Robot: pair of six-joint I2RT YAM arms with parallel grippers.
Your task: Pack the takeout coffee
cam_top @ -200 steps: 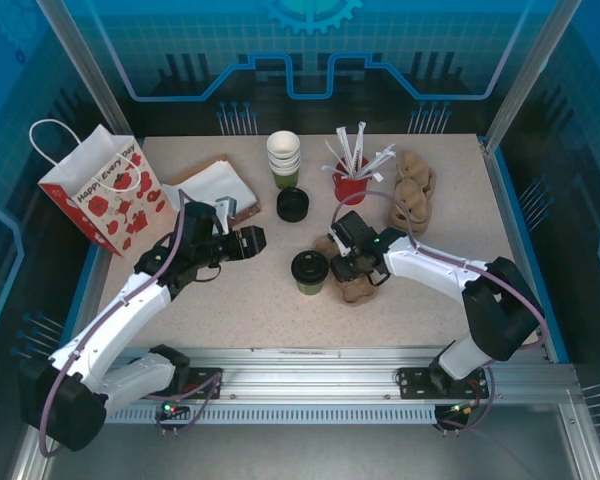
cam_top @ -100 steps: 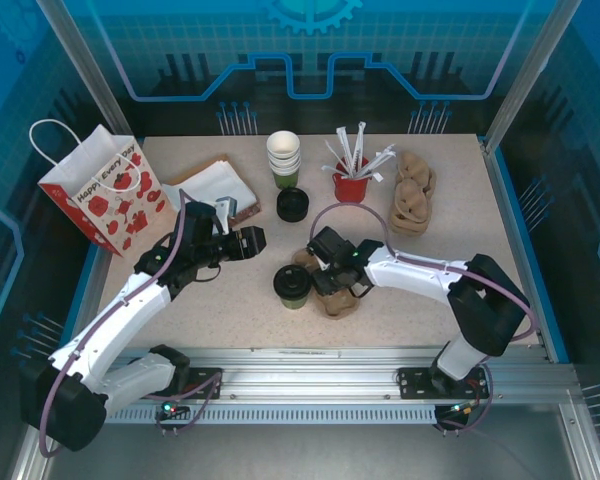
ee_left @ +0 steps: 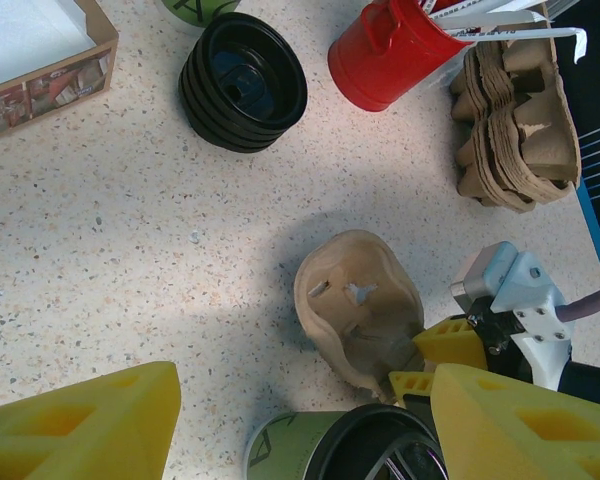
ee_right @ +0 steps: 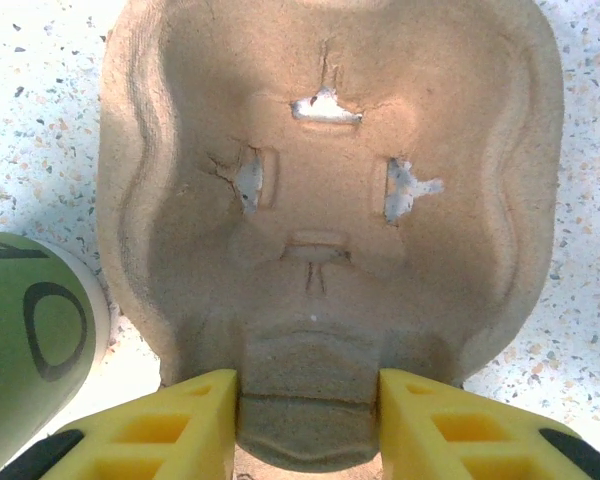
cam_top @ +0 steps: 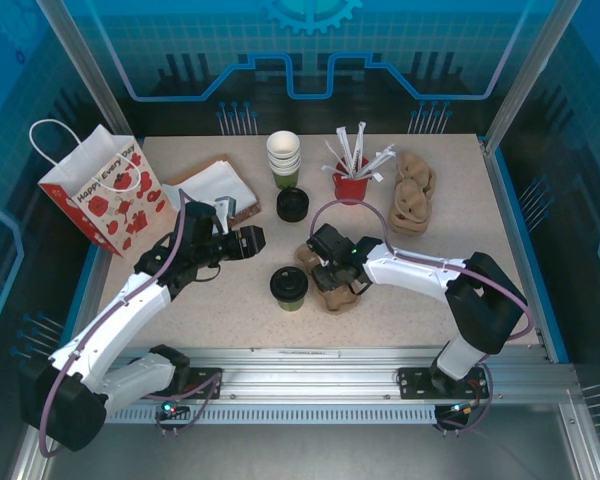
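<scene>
coffee (cam_top: 288, 286): upright, lid on, standing on table (cam_top: 220, 310) between the arms, just beside carrier (ee_right: 320, 180) | right gripper (ee_right: 305, 392): clamped on the carrier's middle ridge, one finger on each side | left gripper (cam_top: 254, 240): jaws apart, empty, hanging over the table, apart from coffee

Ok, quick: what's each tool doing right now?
Left tool: open, holding nothing.
Right tool: closed on the carrier.
</scene>
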